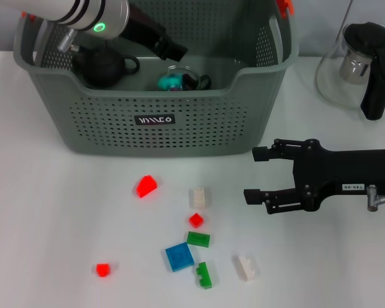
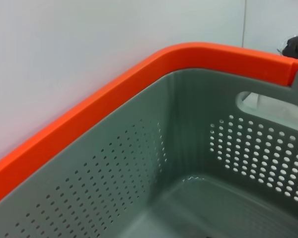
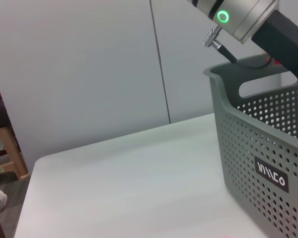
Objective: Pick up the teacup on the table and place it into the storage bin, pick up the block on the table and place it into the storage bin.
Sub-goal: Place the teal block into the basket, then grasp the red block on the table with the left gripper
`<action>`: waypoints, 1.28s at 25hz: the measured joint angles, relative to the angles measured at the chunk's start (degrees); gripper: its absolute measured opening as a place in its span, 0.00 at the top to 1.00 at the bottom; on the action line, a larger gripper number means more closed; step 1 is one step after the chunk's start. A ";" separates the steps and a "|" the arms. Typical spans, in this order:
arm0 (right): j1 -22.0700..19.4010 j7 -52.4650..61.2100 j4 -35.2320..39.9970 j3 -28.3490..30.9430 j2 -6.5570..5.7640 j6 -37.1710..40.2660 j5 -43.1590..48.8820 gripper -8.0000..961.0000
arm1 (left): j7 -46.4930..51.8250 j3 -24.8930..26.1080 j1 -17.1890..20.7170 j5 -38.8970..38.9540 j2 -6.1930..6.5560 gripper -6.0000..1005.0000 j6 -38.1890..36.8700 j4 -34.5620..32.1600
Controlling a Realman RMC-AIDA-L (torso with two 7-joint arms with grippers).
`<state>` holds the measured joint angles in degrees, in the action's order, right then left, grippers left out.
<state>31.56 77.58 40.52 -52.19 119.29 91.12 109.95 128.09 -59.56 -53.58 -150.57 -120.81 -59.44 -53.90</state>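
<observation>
The grey-green storage bin stands at the back of the table, with its label facing me. My left gripper reaches down into the bin from the back left. Just below it, on the bin's floor, rests the small clear teacup, which has something teal at it. Several blocks lie on the table in front of the bin, among them a red block, a white one and a blue one. My right gripper hovers open and holding nothing to the right of the blocks. The left wrist view shows the bin's inner wall and orange rim, with the white wall behind.
A black teapot sits inside the bin at its left. A glass kettle with a black handle stands at the back right. Green, small red and white blocks lie near the front edge. The bin's labelled outer wall fills the right wrist view's side.
</observation>
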 joint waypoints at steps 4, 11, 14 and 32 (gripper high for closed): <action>-0.01 -0.06 0.00 0.09 -0.08 0.03 0.00 0.05 | 0.58 0.18 1.00 0.47 -0.62 0.48 -0.41 -2.55; -0.21 -0.10 0.12 0.21 -0.11 0.03 -0.09 0.05 | -3.38 2.73 11.45 12.58 -2.20 0.21 -5.82 -17.37; -0.28 -0.15 0.13 0.21 -0.11 -0.08 -0.19 0.05 | -11.04 7.71 17.86 27.59 -1.91 0.09 -11.57 -19.24; -0.01 -0.20 -0.05 0.24 -0.01 -0.47 -0.02 0.05 | -54.08 33.85 32.56 30.37 -3.23 0.10 -45.11 -3.16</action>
<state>31.55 77.38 40.46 -51.94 119.27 90.65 109.93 74.01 -25.71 -21.02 -120.20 -124.04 -104.55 -57.07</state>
